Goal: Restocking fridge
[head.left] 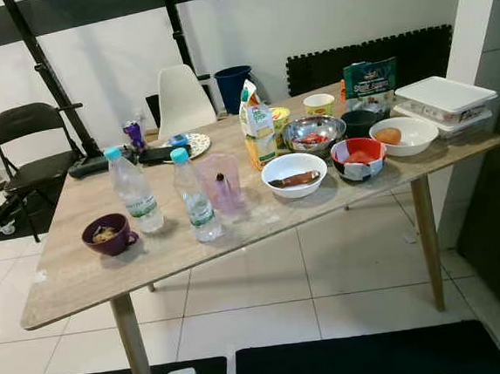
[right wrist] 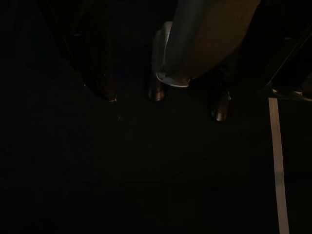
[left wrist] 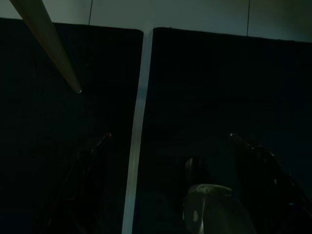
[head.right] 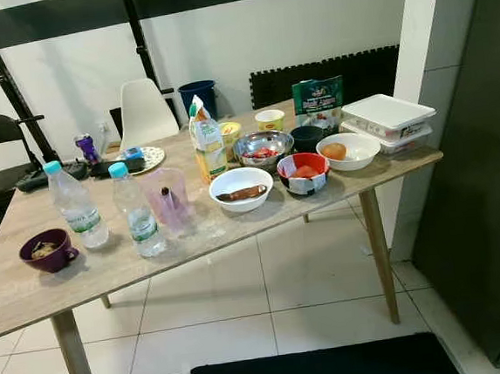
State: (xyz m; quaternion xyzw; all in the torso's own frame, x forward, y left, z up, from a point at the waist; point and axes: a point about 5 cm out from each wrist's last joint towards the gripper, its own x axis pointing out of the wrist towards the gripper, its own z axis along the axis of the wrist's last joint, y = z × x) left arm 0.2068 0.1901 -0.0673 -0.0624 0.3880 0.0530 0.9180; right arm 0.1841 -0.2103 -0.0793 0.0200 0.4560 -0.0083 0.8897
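Note:
A wooden table (head.left: 83, 280) stands before me with the food and drink on it. Two water bottles (head.left: 135, 190) (head.left: 195, 196) stand beside a pink jug (head.left: 222, 183) and a purple bowl (head.left: 109, 235). A juice carton (head.left: 257, 125) is upright behind a white bowl with a sausage (head.left: 294, 174). Further right are a steel bowl (head.left: 314, 134), a red-and-white bowl (head.left: 359, 158), a white bowl holding an orange ball (head.left: 403, 135), a green bag (head.left: 370, 85) and stacked white lidded boxes (head.left: 446, 100). My left gripper (left wrist: 170, 146) hangs open over the black floor mat. My right gripper (right wrist: 190, 95) hangs open in the dark.
A tall dark panel (head.right: 485, 175) rises right of the table. A black folding chair (head.left: 28, 149), a white chair (head.left: 181, 97) and a blue bin (head.left: 234, 85) stand behind it. Black mats (head.left: 353, 362) lie on the tiles at my feet.

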